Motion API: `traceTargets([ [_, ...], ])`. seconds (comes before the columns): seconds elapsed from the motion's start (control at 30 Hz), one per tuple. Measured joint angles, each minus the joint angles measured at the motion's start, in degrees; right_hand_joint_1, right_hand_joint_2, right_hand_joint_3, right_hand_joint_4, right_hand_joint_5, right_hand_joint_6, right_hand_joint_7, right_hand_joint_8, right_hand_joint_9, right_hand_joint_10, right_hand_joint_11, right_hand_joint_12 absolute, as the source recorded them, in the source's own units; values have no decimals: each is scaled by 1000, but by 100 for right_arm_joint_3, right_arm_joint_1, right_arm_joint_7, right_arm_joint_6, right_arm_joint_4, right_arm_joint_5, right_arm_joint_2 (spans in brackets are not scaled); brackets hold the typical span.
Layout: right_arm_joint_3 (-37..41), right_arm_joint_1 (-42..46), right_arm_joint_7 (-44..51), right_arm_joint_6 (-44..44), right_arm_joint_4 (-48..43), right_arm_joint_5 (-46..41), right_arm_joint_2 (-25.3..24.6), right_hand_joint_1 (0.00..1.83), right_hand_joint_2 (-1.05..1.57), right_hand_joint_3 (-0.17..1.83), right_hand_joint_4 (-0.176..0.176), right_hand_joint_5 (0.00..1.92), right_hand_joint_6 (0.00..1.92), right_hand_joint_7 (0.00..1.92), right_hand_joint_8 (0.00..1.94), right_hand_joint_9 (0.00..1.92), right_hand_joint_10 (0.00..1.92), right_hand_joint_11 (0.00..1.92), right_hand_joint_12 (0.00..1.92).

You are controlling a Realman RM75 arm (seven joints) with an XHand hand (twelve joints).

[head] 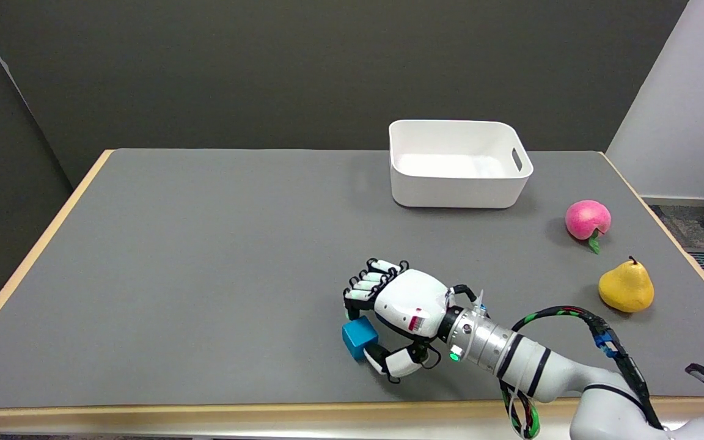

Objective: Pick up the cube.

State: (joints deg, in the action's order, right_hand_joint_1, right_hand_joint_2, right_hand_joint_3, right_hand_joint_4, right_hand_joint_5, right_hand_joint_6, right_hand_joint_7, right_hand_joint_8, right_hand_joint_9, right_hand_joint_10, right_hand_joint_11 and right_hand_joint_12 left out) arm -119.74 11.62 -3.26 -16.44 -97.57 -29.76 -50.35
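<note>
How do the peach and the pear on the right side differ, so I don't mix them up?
The peach is pink and round, with a green leaf at its base; the pear is yellow, wider at the bottom, with a dark stem on top. The peach lies farther back, nearer the white bin; the pear sits nearer the table's front. The pear looks somewhat larger. Both rest on the grey table, clear of the right hand.

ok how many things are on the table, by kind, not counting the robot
Cube: 1, the blue cube, between the fingers and thumb of the right hand.
Fruit: 2, a pink peach and a yellow pear.
Bin: 1, a white bin, nothing in it.
Total: 4
</note>
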Motion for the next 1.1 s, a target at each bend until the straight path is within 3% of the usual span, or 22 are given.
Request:
traceTargets([
  [0.2, -16, -27, 0, 0, 14, 1, -14, 950, 1020, 534, 35, 713, 1519, 615, 793, 514, 1163, 199, 1384],
  [0.5, -31, -66, 5, -6, 25, 3, -17, 960, 1009, 551, 22, 720, 1517, 654, 859, 543, 1205, 223, 1414],
  [0.57, -30, -72, 8, -43, 27, 3, -16, 986, 1006, 546, 15, 723, 1513, 711, 1009, 589, 1282, 263, 1453],
  [0.63, -18, -80, 9, -111, 27, 3, -12, 1131, 1042, 436, 22, 704, 1506, 795, 1360, 685, 1477, 403, 1580],
  [0.7, 11, -86, 13, -191, 27, 3, -9, 1147, 975, 596, -1, 701, 1491, 796, 1534, 677, 1590, 425, 1661],
  [0.77, 49, -88, 32, -289, 26, 5, -3, 1158, 949, 673, -53, 697, 1466, 790, 1643, 679, 1659, 408, 1740],
  [0.8, 75, -88, 47, -335, 22, 3, 0, 1164, 944, 691, -79, 695, 1453, 787, 1684, 683, 1684, 397, 1776],
  [0.9, 188, -88, 135, -502, -15, 7, 15, 1180, 970, 627, -114, 697, 1405, 790, 1684, 697, 1711, 398, 1833],
  [1.1, 603, -81, 468, -885, -152, 4, 49, 1186, 968, 629, -127, 697, 1398, 794, 1690, 704, 1750, 380, 1893],
])
